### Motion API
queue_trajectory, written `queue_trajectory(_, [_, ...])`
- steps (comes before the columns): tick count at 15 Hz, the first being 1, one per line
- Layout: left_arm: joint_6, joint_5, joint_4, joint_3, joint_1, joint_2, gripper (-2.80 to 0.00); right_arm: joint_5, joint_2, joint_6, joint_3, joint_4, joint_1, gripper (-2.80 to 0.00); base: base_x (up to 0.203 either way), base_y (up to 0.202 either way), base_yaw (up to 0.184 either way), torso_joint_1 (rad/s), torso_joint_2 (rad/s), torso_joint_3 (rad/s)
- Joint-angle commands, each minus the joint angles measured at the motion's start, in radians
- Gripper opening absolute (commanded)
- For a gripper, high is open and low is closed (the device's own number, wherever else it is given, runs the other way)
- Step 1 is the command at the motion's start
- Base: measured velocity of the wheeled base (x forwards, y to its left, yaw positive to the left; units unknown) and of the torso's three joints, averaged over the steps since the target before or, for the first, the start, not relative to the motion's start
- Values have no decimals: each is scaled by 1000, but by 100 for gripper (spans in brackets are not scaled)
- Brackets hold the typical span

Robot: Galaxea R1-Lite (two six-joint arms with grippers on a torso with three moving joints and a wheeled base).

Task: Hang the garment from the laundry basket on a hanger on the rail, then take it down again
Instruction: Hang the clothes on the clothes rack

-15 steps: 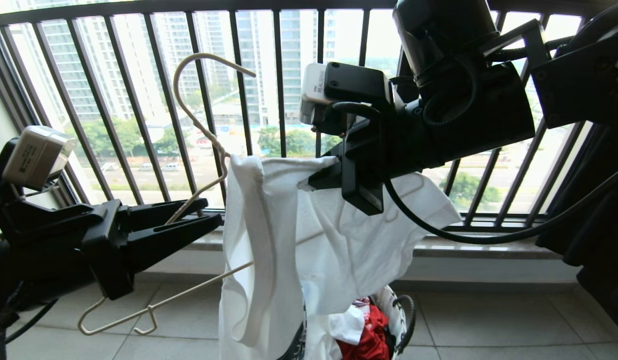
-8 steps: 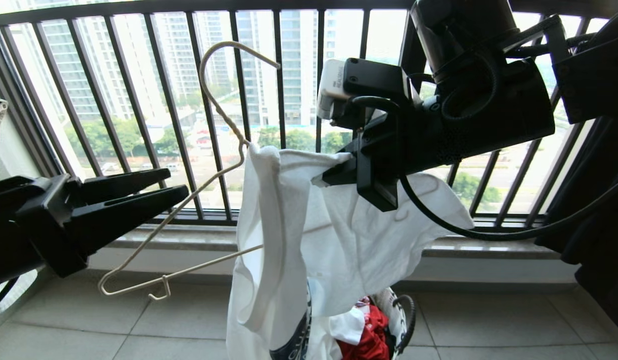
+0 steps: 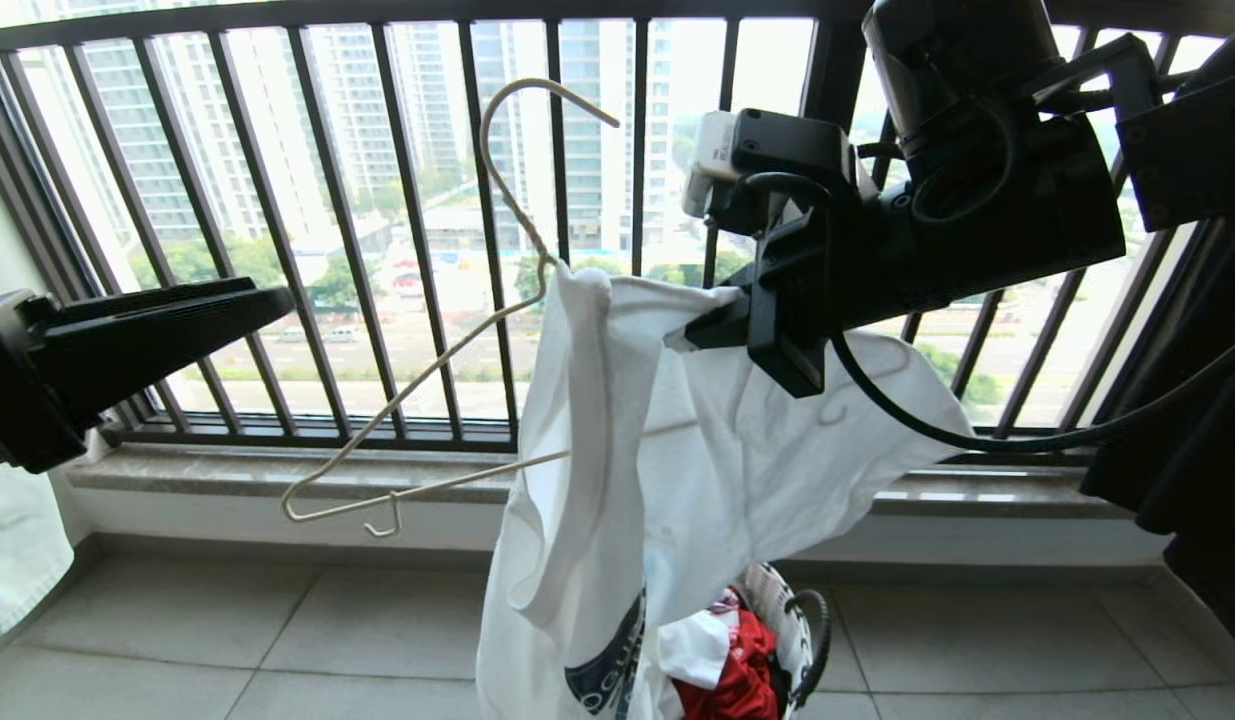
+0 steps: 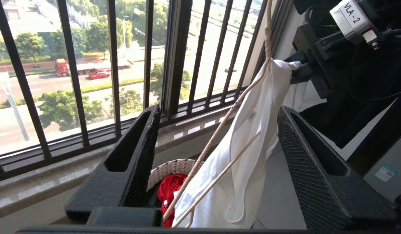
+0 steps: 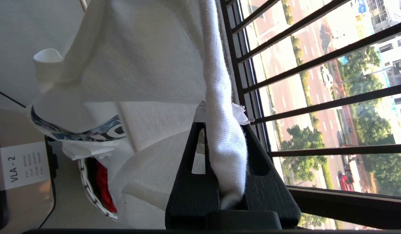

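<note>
The white garment (image 3: 677, 470) hangs from my right gripper (image 3: 699, 332), which is shut on a bunched fold near its shoulder (image 5: 224, 143). The thin beige hanger (image 3: 447, 360) is half threaded into it. Its hook points up before the bars and its free end sticks out to the left. My left gripper (image 3: 272, 293) is open at the far left, apart from the hanger. In the left wrist view the hanger (image 4: 219, 130) and garment (image 4: 252, 156) show beyond its spread fingers (image 4: 138, 156). The laundry basket (image 3: 802, 620) stands below on the floor. The rail is out of view.
The black barred window railing (image 3: 377, 200) and stone sill (image 3: 227, 470) run close behind the hanger. A red cloth (image 3: 742, 680) lies in the basket. Pale cloth (image 3: 17, 540) hangs at the lower left. My right arm's bulk (image 3: 977, 220) fills the upper right.
My left gripper has let go of the hanger's left arm and drawn back to the left. The right gripper has carried garment and hanger to the right and slightly up.
</note>
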Motion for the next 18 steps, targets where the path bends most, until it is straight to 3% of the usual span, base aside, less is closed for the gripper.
queue_trajectory(1, [-2,-3,56,-44,8,-13,-280,-10,3,-3,-7,0,-3,-280,0,0,0,0,0,0])
queue_trajectory(4, [-2,34,263,-157,8,-5,-280,-50,11,-2,-28,-7,-19,-280,0,0,0,0,0,0])
queue_trajectory(7, [-2,69,573,-303,-6,4,-280,-92,32,38,-36,-98,-34,-280,0,0,0,0,0,0])
queue_trajectory(9, [-2,77,726,-358,-95,27,-280,-94,35,46,-36,-108,-40,-280,0,0,0,0,0,0])
queue_trajectory(12, [1,109,798,-343,-248,56,-280,-106,38,60,-36,-161,-54,-280,0,0,0,0,0,0])
queue_trajectory(15, [10,184,802,-292,-325,173,-280,-106,29,72,-36,-169,-72,-280,0,0,0,0,0,0])
queue_trajectory(16, [9,195,765,-261,-332,201,-179,-106,22,72,-36,-170,-72,-280,0,0,0,0,0,0])
queue_trajectory(17, [8,200,681,-222,-336,224,0,-106,15,75,-36,-170,-71,-280,0,0,0,0,0,0])
queue_trajectory(18, [4,205,599,-187,-337,251,0,-106,13,83,-38,-170,-71,-280,0,0,0,0,0,0])
